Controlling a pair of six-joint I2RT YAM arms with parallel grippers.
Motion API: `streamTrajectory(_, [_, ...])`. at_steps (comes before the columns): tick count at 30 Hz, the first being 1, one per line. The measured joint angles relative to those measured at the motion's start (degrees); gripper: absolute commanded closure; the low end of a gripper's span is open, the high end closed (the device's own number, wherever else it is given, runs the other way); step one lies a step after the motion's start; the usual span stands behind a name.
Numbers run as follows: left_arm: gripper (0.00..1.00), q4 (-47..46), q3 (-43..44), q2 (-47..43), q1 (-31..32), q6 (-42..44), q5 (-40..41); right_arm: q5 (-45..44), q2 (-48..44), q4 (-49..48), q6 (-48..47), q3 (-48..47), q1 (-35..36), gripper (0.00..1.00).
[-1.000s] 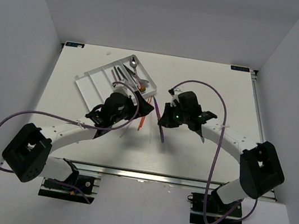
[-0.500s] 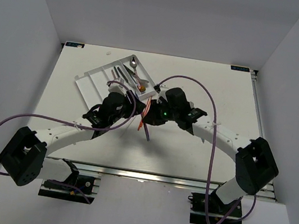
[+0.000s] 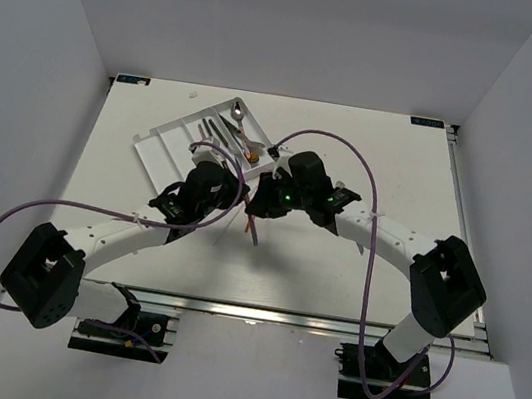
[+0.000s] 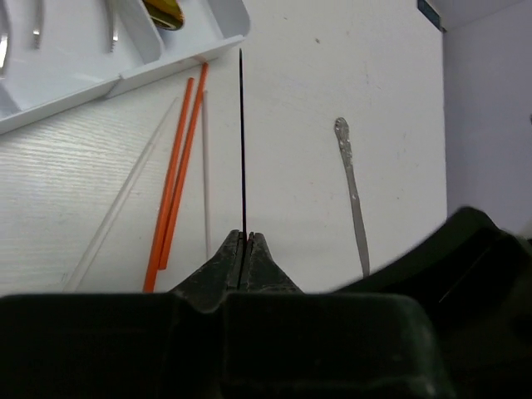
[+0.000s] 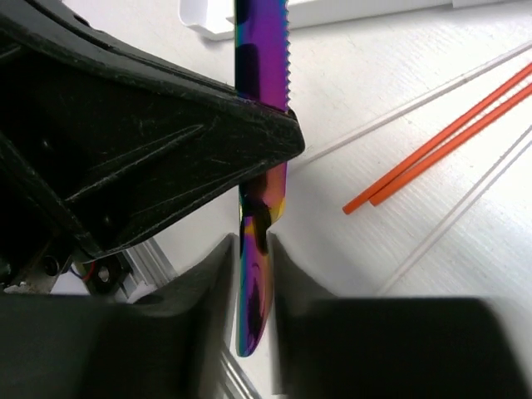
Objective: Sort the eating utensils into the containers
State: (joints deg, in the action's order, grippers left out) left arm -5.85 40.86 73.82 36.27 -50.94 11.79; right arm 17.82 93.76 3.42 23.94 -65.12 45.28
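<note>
White table [image 3: 384,158]: tray [image 3: 154,136], orange chopsticks [image 4: 176,179], pale chopsticks [image 4: 116,212], silver utensil [image 4: 353,195].

A white table [image 3: 376,146] stands between plain pale walls [image 3: 58,45]. 2 small markers lie on the table's far edge: a teal tag [image 3: 129,80] at its far-left corner and a second tag [image 3: 427,123] at its far-right corner. A silver rail [image 3: 258,313] runs along the table's near edge.

Robotics lab test cell, white table [image 3: 374,156] boxed by plain white walls [image 3: 49,34], aluminium mounting rail [image 3: 258,315]
</note>
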Motion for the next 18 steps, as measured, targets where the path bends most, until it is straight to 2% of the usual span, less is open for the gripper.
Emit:
streamTrajectory(1, [1.0,1.51,0.87,0.0,-0.22,-0.13,1.07,-0.37,0.0,-0.52,0.79,0.0,-0.2,0.11])
streamTrajectory(4, [1.0,6.73,3.8,0.04,-2.51,-0.09,3.26,-2.56,-0.98,-1.51,0.74,0.63,-0.61,0.11])
streamTrajectory(8, [1.0,11.98,9.22,2.29,-11.8,1.46,4.17,-8.41,-5.79,0.74,-0.28,2.36,-2.27,0.11])
streamTrajectory(13, [1.0,15.82,19.15,12.28,-20.87,5.77,4.52,-12.28,-11.74,2.75,-2.23,3.28,-5.35,0.11])
streamTrajectory(18, [1.0,19.89,27.87,23.87,-24.68,8.94,4.44,-13.88,-15.26,3.89,-3.78,6.1,-8.0,0.11])
